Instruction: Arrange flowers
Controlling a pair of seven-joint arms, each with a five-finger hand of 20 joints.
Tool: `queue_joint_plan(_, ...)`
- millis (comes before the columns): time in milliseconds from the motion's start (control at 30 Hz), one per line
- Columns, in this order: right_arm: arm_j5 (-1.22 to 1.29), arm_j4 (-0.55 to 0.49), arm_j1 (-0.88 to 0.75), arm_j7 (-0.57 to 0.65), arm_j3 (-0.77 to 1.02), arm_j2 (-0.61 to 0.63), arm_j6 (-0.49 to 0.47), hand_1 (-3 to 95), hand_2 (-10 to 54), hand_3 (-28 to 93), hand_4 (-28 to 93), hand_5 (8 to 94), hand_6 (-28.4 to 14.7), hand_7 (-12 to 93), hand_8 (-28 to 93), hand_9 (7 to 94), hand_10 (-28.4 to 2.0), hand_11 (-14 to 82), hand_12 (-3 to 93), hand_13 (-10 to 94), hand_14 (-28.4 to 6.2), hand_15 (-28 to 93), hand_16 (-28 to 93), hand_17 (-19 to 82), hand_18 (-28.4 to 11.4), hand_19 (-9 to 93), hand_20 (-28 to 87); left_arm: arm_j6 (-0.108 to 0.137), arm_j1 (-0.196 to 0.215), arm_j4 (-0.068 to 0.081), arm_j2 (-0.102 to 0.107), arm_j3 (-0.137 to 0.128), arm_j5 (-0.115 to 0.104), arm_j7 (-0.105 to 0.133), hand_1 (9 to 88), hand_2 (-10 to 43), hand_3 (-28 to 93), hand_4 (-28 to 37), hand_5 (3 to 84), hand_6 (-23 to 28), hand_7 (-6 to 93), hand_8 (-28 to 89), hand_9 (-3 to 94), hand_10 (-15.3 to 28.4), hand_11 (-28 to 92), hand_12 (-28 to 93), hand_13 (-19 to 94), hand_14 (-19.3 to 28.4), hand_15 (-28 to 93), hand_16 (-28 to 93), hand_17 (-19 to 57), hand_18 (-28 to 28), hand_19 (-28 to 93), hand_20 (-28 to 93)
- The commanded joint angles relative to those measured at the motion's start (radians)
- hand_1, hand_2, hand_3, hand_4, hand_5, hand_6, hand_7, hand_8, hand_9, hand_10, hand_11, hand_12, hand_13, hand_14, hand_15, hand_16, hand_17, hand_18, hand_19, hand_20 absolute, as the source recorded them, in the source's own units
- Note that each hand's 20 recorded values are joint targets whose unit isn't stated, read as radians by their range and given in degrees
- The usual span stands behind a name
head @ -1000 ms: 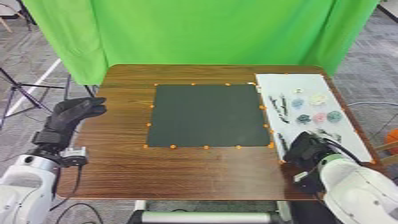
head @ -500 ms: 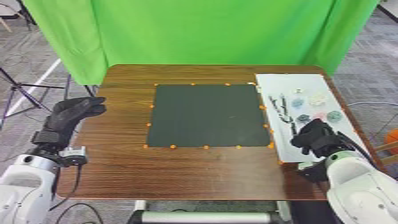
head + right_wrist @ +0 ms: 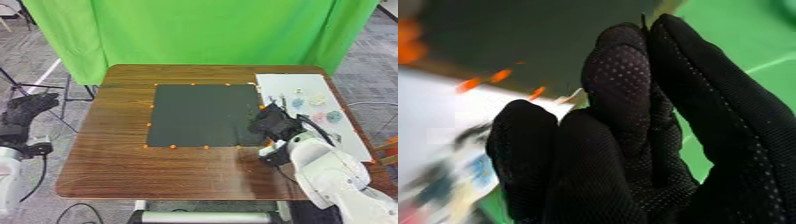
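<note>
Held over the seam between a dark square mat [image 3: 204,115] and a white board [image 3: 306,80], right of centre in the head view, the robot's right hand [image 3: 274,125] points toward the left of the frame. In the right wrist view its thumb and a finger press together near their tips, and a thin dark stem [image 3: 644,19] pokes out from between them, a short bit showing past the black glove.

Just beyond that hand, more dark stems [image 3: 283,102] lie on the board. Farther to the right on it are small blooms: a pale blue flower [image 3: 298,102], a cream flower [image 3: 317,100], a pink flower [image 3: 318,117] and a blue-green flower [image 3: 334,116]. The white right arm [image 3: 329,165] slants in from the lower right, crossing the board's lower part.

Bare mat spreads left of the hand, edged with orange dots [image 3: 173,146]. Brown wood of the table [image 3: 160,175] runs wide along the mat's left side and below it, down to the front edge; right of the board, only a narrow strip remains. Near the left edge of the frame, the left hand [image 3: 28,107] is loosely open, beside the table, well apart from the flowers.
</note>
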Motion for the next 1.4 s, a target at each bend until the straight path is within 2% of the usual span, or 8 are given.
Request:
queue_joint_plan(33,0.0,0.028,0.243,-0.043,-0.194,-0.065,-0.022,55.9,-9.5,57,5,78.4,-4.8,33,32,91.0,-12.3,47.4,28.0,94,-1.3,70,33,71,-13.7,93,63,-0.006,-0.015,-0.03,0.015,0.007,0.004,-0.003,26.7,1.6,63,-22.7,50.2,5.9,17.2,-8,47.8,14.8,23,11,34,16.4,17,-3,6.0,10.0,11,12)
queue_joint_plan(100,-0.043,0.048,0.291,-0.046,-0.244,-0.084,-0.034,56.0,-9.5,56,6,78.5,-4.8,33,32,91.1,-12.4,47.3,27.9,94,-1.3,71,33,71,-13.6,93,63,-0.007,-0.014,-0.03,0.011,0.021,0.012,0.002,26.8,1.5,63,-22.6,50.1,5.9,17.2,-8,47.7,14.8,23,11,34,16.4,17,-3,6.0,9.9,11,12)
queue_joint_plan(300,-0.013,0.128,0.391,-0.028,-0.355,-0.164,-0.023,55.9,-9.5,56,6,78.7,-4.8,32,32,91.3,-12.3,47.3,27.8,94,-1.3,71,32,72,-13.3,93,62,-0.01,-0.044,-0.022,0.009,0.073,0.004,0.008,27.0,1.5,62,-22.8,50.1,5.9,17.2,-8,47.6,14.8,23,11,34,16.5,17,-3,5.9,9.9,11,12)
queue_joint_plan(400,-0.031,0.174,0.433,-0.025,-0.414,-0.203,-0.025,55.9,-9.5,56,6,78.7,-4.8,32,32,91.6,-12.3,47.1,27.5,94,-1.3,71,32,72,-13.3,93,62,0.001,-0.061,-0.02,0.008,0.095,0.005,0.022,27.0,1.5,62,-22.8,50.1,5.9,17.2,-8,47.5,14.8,23,11,34,16.5,17,-3,5.8,10.0,11,12)
queue_joint_plan(533,-0.057,0.221,0.452,-0.014,-0.45,-0.267,-0.018,55.9,-9.5,56,6,78.8,-4.8,32,32,91.7,-12.2,47.0,27.6,94,-1.3,71,32,72,-13.3,93,62,0.059,-0.113,-0.007,-0.001,0.16,-0.02,0.057,26.9,1.8,62,-23.0,50.5,5.9,17.5,-8,48.0,14.8,24,11,34,16.5,17,-3,5.7,10.0,11,12)
queue_joint_plan(667,-0.083,0.247,0.449,-0.003,-0.464,-0.316,-0.017,55.6,-9.5,56,7,78.8,-4.8,32,32,91.8,-12.2,46.9,27.7,94,-1.3,71,31,72,-13.3,93,62,0.071,-0.155,0.003,-0.008,0.208,-0.033,0.073,27.1,2.4,63,-23.4,50.9,5.9,18.2,-8,48.6,14.8,24,11,35,17.0,19,-3,5.6,10.5,11,13)
queue_joint_plan(900,-0.111,0.291,0.436,0.0,-0.503,-0.381,-0.028,55.7,-9.5,56,6,79.0,-4.8,32,32,91.9,-12.2,46.8,27.6,94,-1.4,71,31,72,-13.3,93,62,0.072,-0.174,0.005,-0.019,0.233,-0.04,0.084,27.2,3.1,63,-23.6,51.1,5.8,18.5,-8,49.0,14.9,25,11,36,17.1,20,-3,5.7,10.5,12,13)
queue_joint_plan(1400,-0.115,0.414,0.448,0.027,-0.561,-0.426,0.013,56.2,-9.5,56,6,79.6,-4.9,33,31,92.6,-12.1,46.3,27.4,94,-1.4,72,30,72,-13.4,93,62,0.042,-0.21,0.007,-0.04,0.278,-0.038,0.09,27.0,2.8,63,-23.3,50.9,5.8,18.5,-8,48.7,14.7,25,11,36,17.1,20,-3,5.6,10.6,12,12)
